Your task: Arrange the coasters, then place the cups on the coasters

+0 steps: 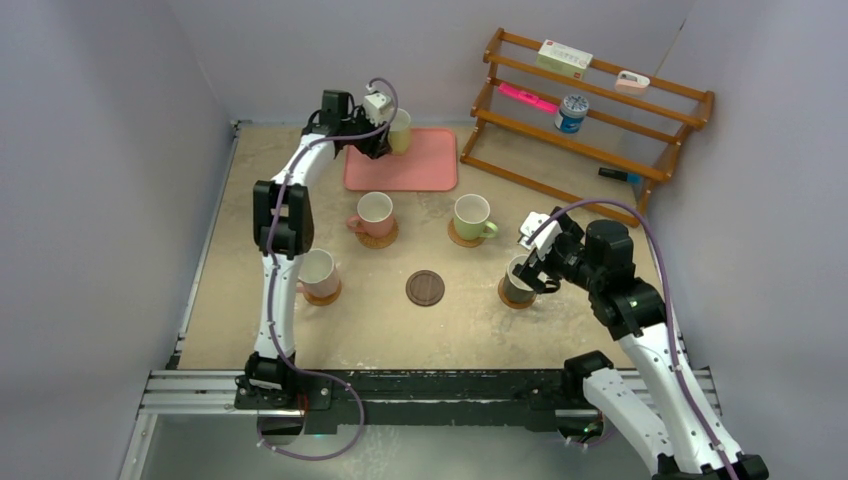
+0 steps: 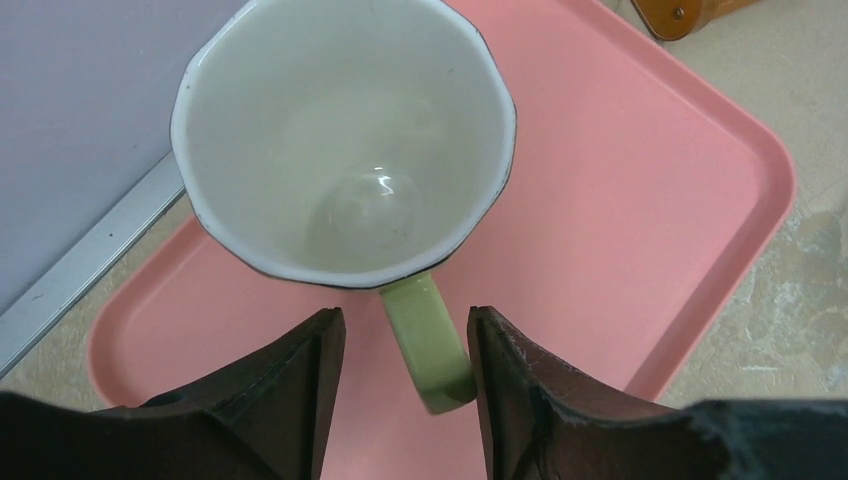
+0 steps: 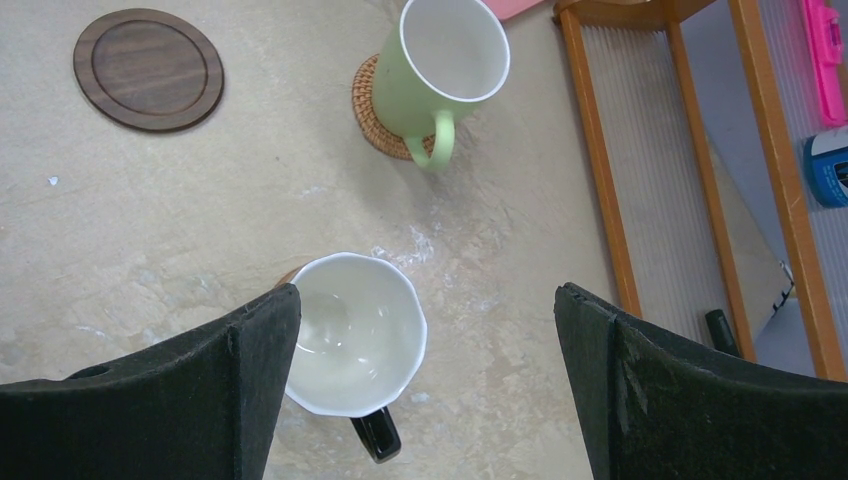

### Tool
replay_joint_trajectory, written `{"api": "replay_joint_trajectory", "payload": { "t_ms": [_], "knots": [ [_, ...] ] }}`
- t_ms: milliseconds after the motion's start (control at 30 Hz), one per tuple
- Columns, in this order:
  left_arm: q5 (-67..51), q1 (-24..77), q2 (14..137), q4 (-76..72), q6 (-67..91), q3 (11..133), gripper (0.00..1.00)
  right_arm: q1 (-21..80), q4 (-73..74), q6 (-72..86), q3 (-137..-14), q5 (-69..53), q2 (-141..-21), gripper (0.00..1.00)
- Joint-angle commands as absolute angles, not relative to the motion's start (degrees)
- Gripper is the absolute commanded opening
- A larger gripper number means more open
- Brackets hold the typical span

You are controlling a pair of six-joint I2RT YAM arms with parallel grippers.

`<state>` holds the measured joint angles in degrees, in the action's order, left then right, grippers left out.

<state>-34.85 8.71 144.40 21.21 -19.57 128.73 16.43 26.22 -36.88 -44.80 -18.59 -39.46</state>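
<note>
A pale yellow cup stands on the pink tray. My left gripper is open with its jaws either side of the cup's handle; the right finger touches it and a gap shows on the left. My right gripper hangs wide open over the black cup, which sits on a tan coaster. The green cup and two pink cups sit on coasters. A dark brown coaster lies bare.
A wooden rack stands at the back right, holding a white box, a blue-and-white can and a pink item. Grey walls close in on the left, back and right.
</note>
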Motion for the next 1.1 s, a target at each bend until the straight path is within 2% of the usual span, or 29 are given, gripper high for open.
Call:
{"api": "replay_joint_trajectory", "payload": {
  "t_ms": [0,167,533,633,733,1067],
  "knots": [
    [-31.5,10.2,140.9,18.7,-18.2,130.1,0.51,16.2,24.5,-37.4,-45.4,-18.5,-39.3,0.98],
    [-29.7,11.1,141.8,18.9,-18.0,131.8,0.49,16.2,24.6,-37.5,-45.4,-18.2,-39.1,0.98],
    [-24.0,11.5,142.3,18.3,-17.9,132.4,0.29,16.3,24.3,-37.7,-45.0,-18.3,-38.9,0.98],
    [-23.6,11.5,142.0,18.1,-17.4,132.3,0.19,16.2,24.3,-37.7,-44.9,-18.4,-38.9,0.98],
    [-24.1,11.5,141.7,18.5,-17.1,132.3,0.01,16.2,24.4,-37.7,-45.1,-18.3,-38.7,0.98],
    [-26.3,11.5,135.0,18.8,-16.1,130.6,0.0,16.2,25.0,-37.7,-45.2,-17.9,-37.1,0.98]
  ]
}}
